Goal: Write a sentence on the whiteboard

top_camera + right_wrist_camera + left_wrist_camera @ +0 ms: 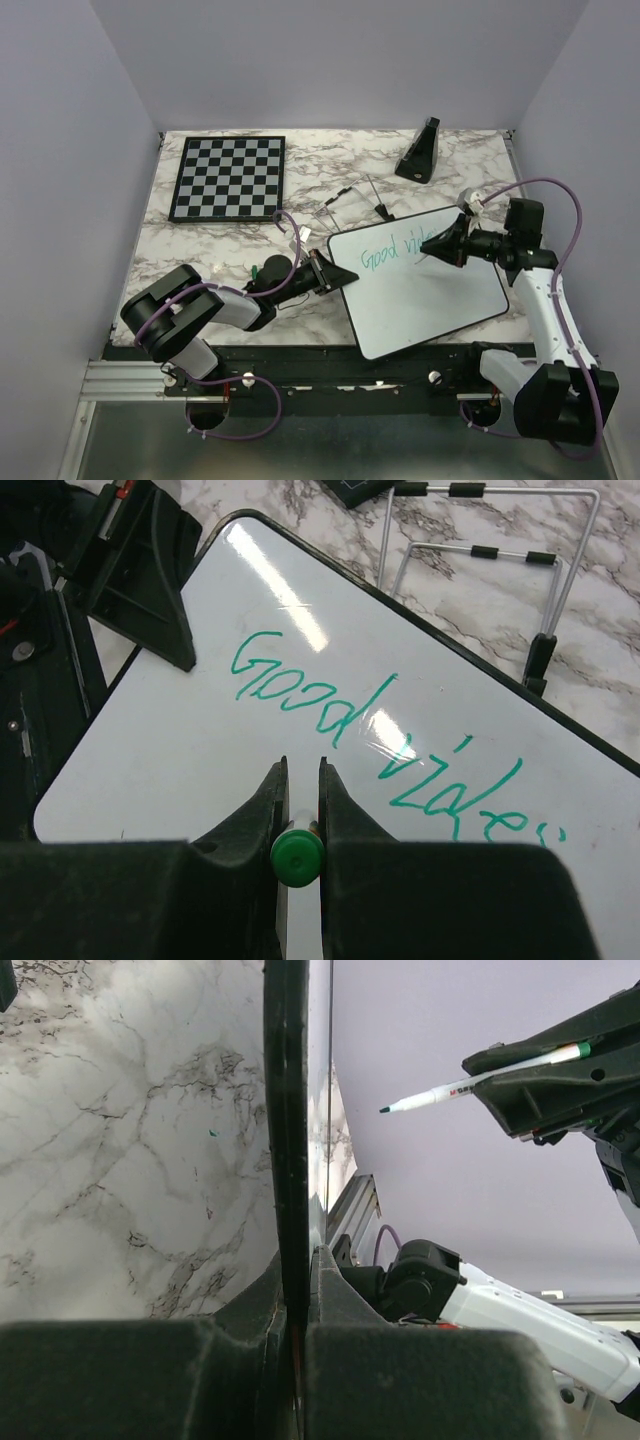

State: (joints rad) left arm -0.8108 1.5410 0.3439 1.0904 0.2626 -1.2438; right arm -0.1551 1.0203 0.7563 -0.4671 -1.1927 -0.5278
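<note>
The whiteboard point(430, 295) lies tilted on the marble table, and its black rim point(286, 1110) runs edge-on through the left wrist view. The sentence point(390, 250) shows as one green line reading "Good vibes" point(380, 735). My left gripper point(325, 270) is shut on the board's left edge point(297, 1260). It also shows in the right wrist view point(140, 570). My right gripper point(440, 243) is shut on a white marker with a green end point(297, 857). In the left wrist view the marker point(480, 1080) has its tip a little off the board face.
A black-and-white chessboard point(228, 178) lies at the back left. A black wedge-shaped stand point(418, 150) is at the back right. A thin wire stand point(360, 200) lies behind the whiteboard and also shows in the right wrist view point(490, 555).
</note>
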